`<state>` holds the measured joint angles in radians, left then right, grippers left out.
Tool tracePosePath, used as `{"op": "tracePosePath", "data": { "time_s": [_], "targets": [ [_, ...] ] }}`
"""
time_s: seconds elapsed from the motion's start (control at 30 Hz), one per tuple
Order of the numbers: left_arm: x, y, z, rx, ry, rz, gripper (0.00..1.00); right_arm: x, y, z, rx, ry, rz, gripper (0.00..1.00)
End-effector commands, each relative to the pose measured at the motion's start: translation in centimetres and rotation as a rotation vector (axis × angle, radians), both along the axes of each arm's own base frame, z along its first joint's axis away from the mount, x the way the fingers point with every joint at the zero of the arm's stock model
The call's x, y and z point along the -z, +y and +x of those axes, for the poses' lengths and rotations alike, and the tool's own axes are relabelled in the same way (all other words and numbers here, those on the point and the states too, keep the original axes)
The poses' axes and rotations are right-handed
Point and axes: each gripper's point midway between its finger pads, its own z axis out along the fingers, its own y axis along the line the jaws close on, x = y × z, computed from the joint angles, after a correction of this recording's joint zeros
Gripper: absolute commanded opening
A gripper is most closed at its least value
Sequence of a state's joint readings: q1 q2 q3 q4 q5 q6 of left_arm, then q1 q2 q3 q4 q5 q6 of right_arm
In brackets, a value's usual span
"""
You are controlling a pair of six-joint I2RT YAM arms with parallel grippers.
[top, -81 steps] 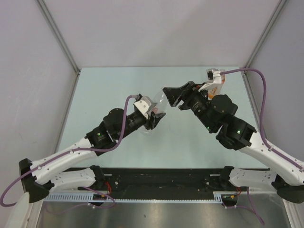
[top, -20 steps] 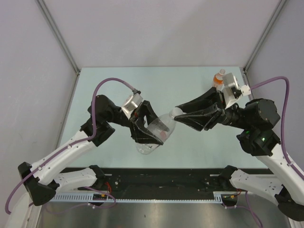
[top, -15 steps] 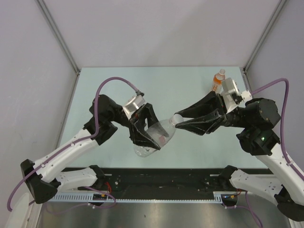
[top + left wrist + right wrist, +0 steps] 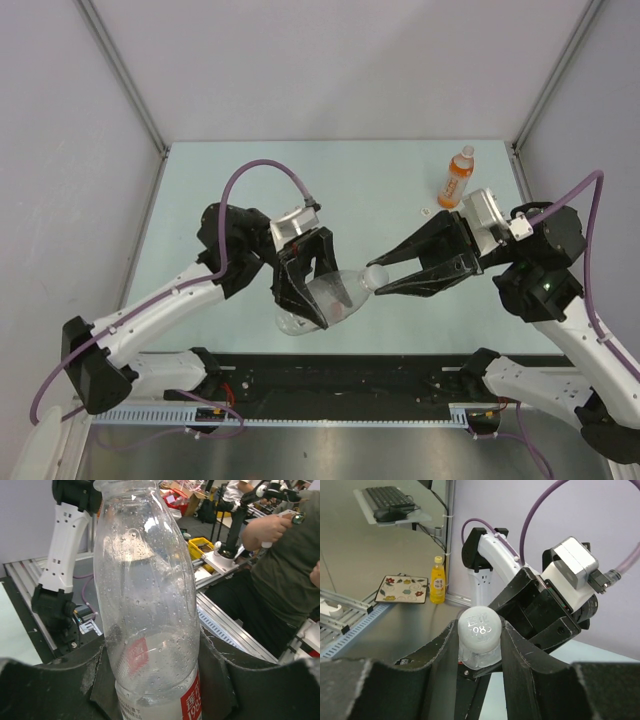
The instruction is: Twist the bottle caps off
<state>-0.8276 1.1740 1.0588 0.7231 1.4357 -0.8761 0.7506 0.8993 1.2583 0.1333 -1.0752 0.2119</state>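
Pale green counter lies under both arms, which meet above its near middle. The left end effector is clamped across the body of the clear bottle. The bottle is held off the surface, tilted well upward, with its neck pointing toward the right arm. Droplets and what looks like some water show inside it in the left wrist view. The right end effector has its two fingers pressed against opposite sides of the whitish cap, which sits centred between them in the right wrist view.

Well apart, at the far right, the orange bottle stands upright with its own top on. A tiny white piece lies near it, too small to identify.

The step in hand appears to be twisting this cap off. To do it well:
- The right wrist's roll axis should stay in line with the neck, so the fingers turn the cap rather than pry it.
- The left grip should stay firm enough to stop the body spinning, without squashing the thin plastic.
- The right arm should back away along the neck as the thread releases.
- The neck should stay tipped upward as the cap comes free, since the contents could spill.
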Motion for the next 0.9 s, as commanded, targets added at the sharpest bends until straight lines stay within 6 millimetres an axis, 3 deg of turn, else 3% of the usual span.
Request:
{"op": "tracePosePath", "data": {
  "time_s": [0.0,0.37,0.4,0.43,0.5,0.53,0.6,0.63,0.73,0.87],
  "targets": [
    [-2.4,-0.5,0.4,-0.058,-0.023,-0.113,0.00,3.4,0.1,-1.7,-0.165,0.038,-0.139,0.00],
    [-1.9,-1.2,1.3,-0.111,-0.048,-0.093,0.00,3.6,0.2,-0.8,-0.114,0.074,-0.147,0.01],
    [-2.3,-1.0,1.3,-0.119,-0.059,-0.102,0.00,3.9,0.3,-0.7,-0.103,0.097,-0.160,0.04],
    [-2.4,-1.3,1.7,-0.146,-0.082,-0.124,0.00,3.8,0.2,-0.6,-0.089,0.107,-0.159,0.17],
    [-2.4,-1.4,2.0,-0.179,-0.069,-0.102,0.00,3.5,0.2,-0.3,-0.053,0.119,-0.150,0.27],
    [-2.5,-1.9,2.7,-0.225,-0.090,-0.123,0.00,3.4,0.1,-0.2,-0.039,0.122,-0.144,0.41],
    [-2.2,-2.1,3.3,-0.278,-0.078,-0.099,0.00,3.1,0.1,0.2,0.002,0.139,-0.132,0.50],
    [-2.3,-2.1,3.6,-0.301,-0.101,-0.114,0.00,3.0,0.0,0.4,0.021,0.145,-0.127,0.62],
    [-2.3,-2.5,5.2,-0.426,-0.111,-0.110,0.00,2.8,0.0,1.7,0.114,0.177,-0.110,0.73],
    [-2.1,-2.7,8.4,-0.645,-0.112,-0.105,0.00,2.4,0.0,3.7,0.244,0.225,-0.083,0.79]
  ]
}}
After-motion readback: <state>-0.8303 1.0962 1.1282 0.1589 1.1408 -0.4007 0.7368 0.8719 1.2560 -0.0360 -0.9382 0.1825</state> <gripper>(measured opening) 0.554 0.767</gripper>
